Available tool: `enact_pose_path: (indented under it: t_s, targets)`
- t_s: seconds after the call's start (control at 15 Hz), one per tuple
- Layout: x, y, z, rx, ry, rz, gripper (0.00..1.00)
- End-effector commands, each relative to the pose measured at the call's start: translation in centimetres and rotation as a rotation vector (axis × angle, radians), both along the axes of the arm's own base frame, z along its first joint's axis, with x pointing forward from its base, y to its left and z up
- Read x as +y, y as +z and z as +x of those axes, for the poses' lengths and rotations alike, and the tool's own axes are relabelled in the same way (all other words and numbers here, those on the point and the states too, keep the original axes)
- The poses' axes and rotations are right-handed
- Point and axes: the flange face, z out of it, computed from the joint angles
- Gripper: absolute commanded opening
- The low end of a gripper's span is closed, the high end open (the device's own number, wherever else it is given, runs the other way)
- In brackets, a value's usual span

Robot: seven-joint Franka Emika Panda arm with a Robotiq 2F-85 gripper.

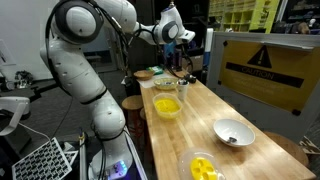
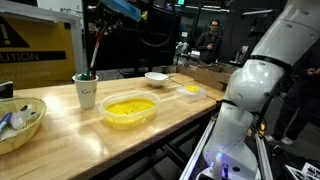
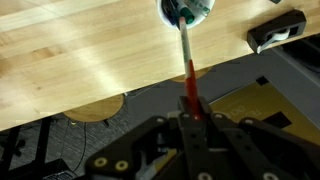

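Closest to the wrist camera, the fingers point(image 3: 200, 128) are pressed together on a red stick point(image 3: 189, 90), pinching its near end. The stick hangs a little tilted above a white cup point(image 2: 86, 93). Its pale far end reaches the mouth of the cup, where other utensils stand; if it touches them I cannot tell. Just beside the cup, a yellow bowl stands on the wooden table point(image 2: 70, 140). Beyond it, well apart from the cup, stands a white bowl point(image 2: 156, 77).

exterior: from tabletop point(image 1: 205, 112) end, along it, mid-range | exterior: low at tabletop point(image 2: 60, 135) side, near | wrist: close, down along stick point(image 3: 188, 75) to cup point(image 3: 187, 10) | shared: tabletop, white cup
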Motion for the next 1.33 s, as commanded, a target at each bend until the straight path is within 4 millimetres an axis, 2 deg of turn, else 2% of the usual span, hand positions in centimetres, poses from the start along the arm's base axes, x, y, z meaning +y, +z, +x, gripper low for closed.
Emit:
enact_pose_path:
  t_s: [0.0, 0.47, 0.73, 1.27]
  targets:
    - [-1.5, 0.1, -2.3, -0.031, -0.034, 0.042, 0.03]
    - [-4.7, -1.2, -3.3, -0.031, -0.08, 0.102, 0.03]
    - [-6.4, -2.0, -3.2, -0.027, -0.096, 0.124, 0.03]
    - [-8.0, -4.0, -2.7, -0.003, -0.096, 0.156, 0.03]
